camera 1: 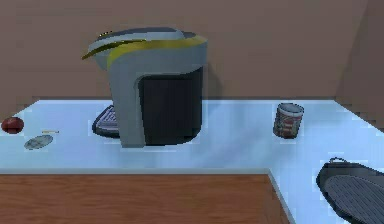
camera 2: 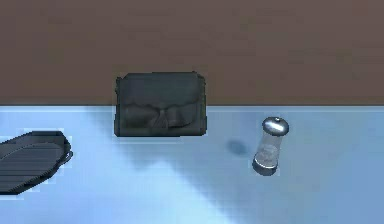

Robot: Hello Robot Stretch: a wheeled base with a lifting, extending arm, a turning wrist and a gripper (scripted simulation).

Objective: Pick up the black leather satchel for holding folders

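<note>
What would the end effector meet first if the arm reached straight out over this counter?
Probably the black satchel by the wall, near its right end; the shaker stands right of that line. Height is unclear, so this is a guess.

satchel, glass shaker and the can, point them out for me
black satchel (camera 2: pixel 160 104), arm side view, middle of its front face
glass shaker (camera 2: pixel 268 148), arm side view, on its clear body below the metal cap
can (camera 1: pixel 289 120), forward view, middle of its side
</note>
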